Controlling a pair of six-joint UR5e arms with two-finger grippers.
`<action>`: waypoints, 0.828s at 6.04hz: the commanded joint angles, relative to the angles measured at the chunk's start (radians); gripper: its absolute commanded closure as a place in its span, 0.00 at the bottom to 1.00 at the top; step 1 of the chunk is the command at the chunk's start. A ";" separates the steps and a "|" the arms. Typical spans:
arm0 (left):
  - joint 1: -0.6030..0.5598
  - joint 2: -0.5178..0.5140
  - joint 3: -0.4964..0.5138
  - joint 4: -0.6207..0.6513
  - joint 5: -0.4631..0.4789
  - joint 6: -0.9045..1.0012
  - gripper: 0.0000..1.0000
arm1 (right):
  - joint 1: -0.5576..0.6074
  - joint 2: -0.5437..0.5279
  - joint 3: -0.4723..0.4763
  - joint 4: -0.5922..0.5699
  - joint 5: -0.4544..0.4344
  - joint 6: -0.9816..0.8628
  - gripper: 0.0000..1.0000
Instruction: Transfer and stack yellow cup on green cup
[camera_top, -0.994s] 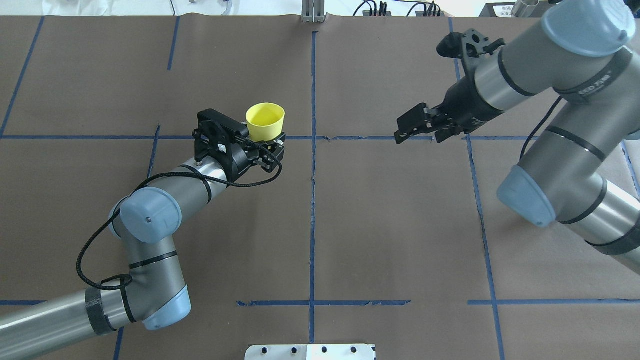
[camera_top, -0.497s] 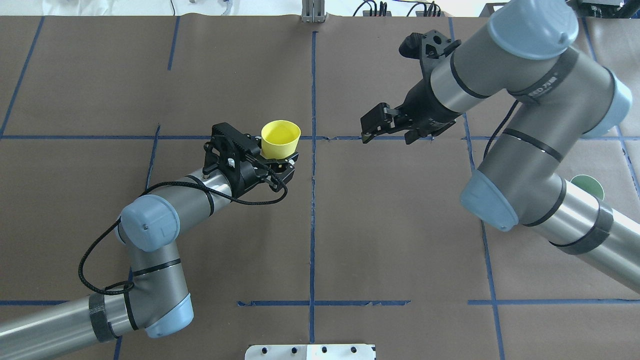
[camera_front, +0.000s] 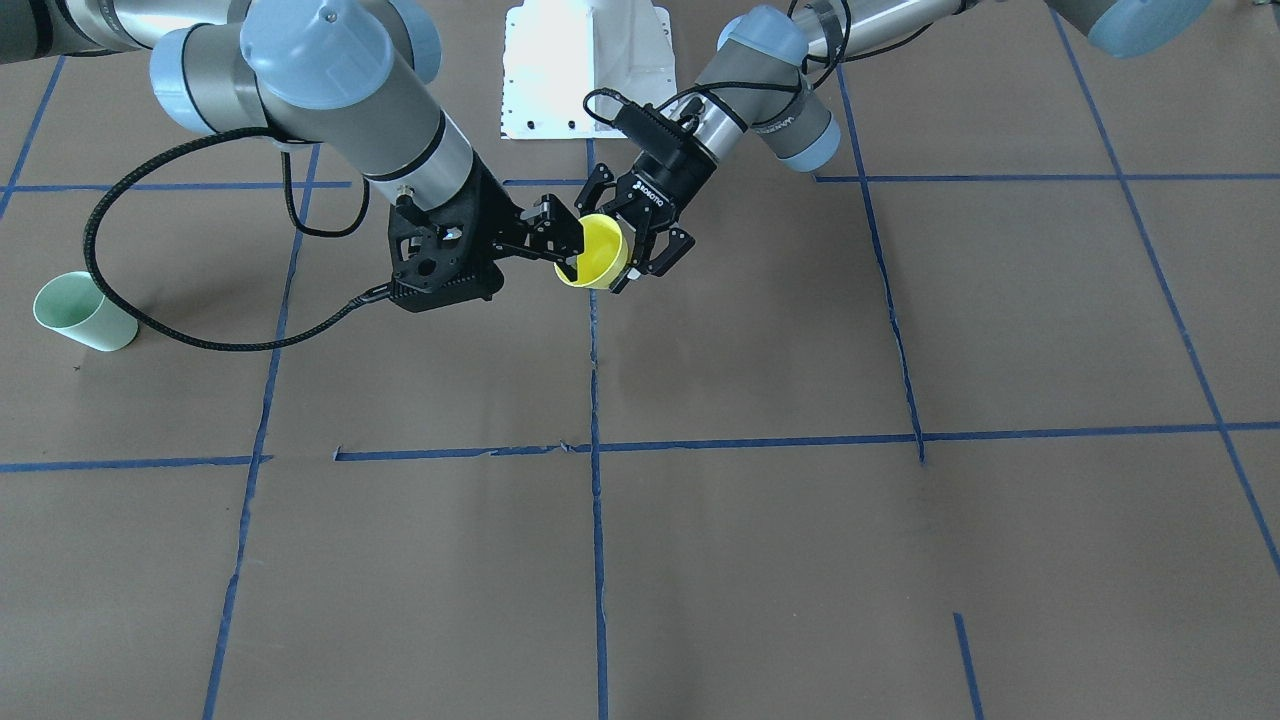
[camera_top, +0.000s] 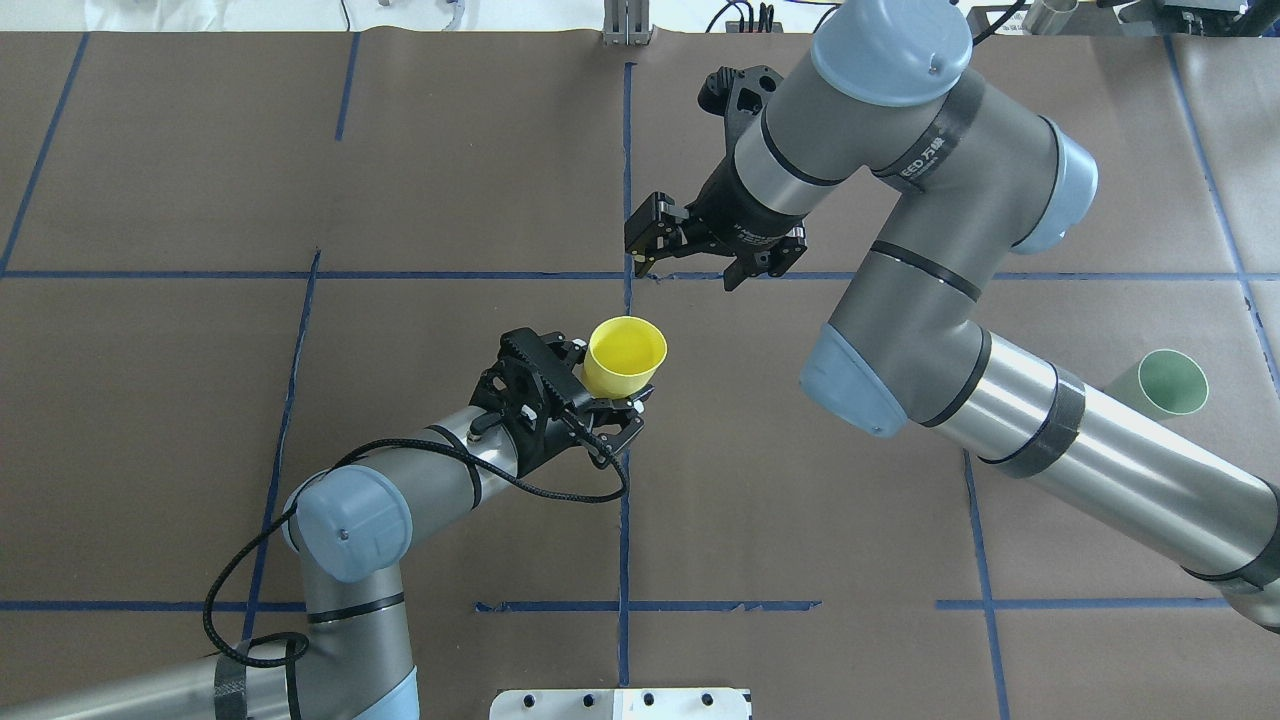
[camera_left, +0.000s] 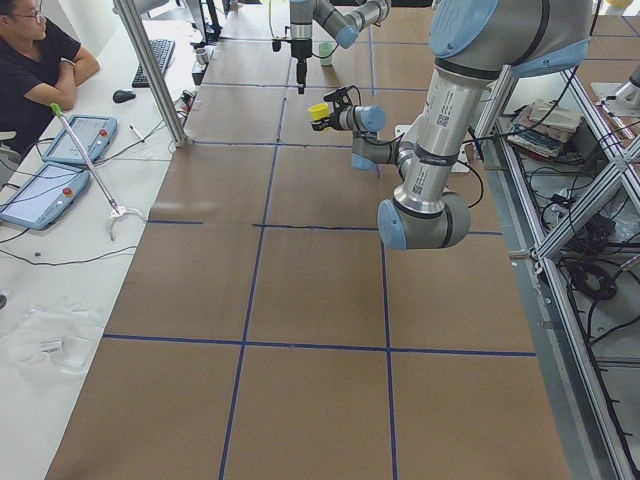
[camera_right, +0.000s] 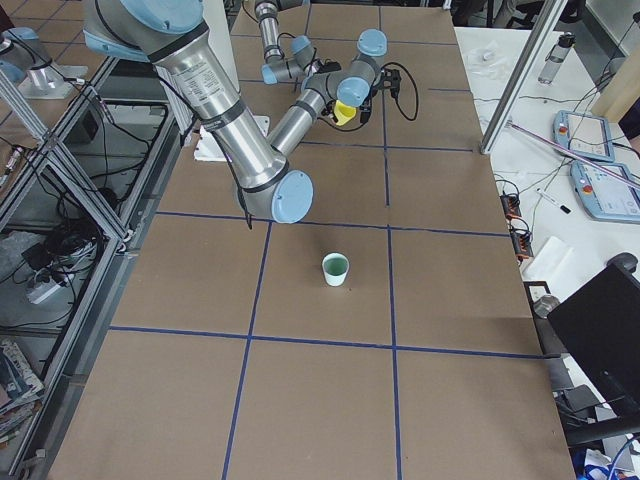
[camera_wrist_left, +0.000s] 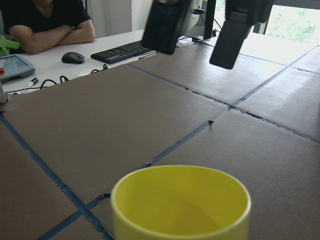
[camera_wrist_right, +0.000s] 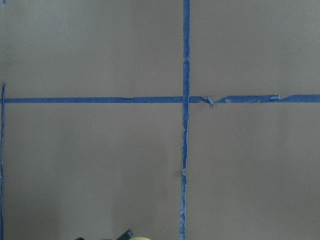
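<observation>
The yellow cup (camera_top: 625, 352) is tilted in my left gripper (camera_top: 612, 388), which is shut on its lower part and holds it above the table near the centre tape line. It also shows in the front view (camera_front: 598, 252) and the left wrist view (camera_wrist_left: 180, 202). My right gripper (camera_top: 688, 268) is open and empty, beyond the cup and a little to its right. Its fingers (camera_wrist_left: 165, 25) hang ahead of the cup in the left wrist view. The green cup (camera_top: 1165, 382) stands upright at the table's right side, partly behind my right arm; it also shows in the front view (camera_front: 80, 312).
Blue tape lines (camera_top: 625, 480) divide the brown table into squares. A white base plate (camera_top: 620, 703) lies at the near edge. An operator (camera_left: 40, 50) sits at a side desk with tablets and a keyboard.
My left arm has carried the yellow cup right and nearer to my base. My right arm has swung left toward the centre line, uncovering the green cup.
</observation>
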 joint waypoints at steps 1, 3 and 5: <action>0.043 -0.004 0.002 -0.006 0.091 0.003 0.89 | -0.033 -0.007 -0.006 -0.001 0.031 -0.001 0.00; 0.044 -0.004 -0.003 -0.010 0.103 -0.004 0.86 | -0.037 -0.016 -0.004 0.000 0.091 -0.001 0.00; 0.044 -0.006 -0.012 -0.011 0.103 -0.005 0.84 | -0.063 -0.018 -0.006 0.000 0.093 -0.004 0.00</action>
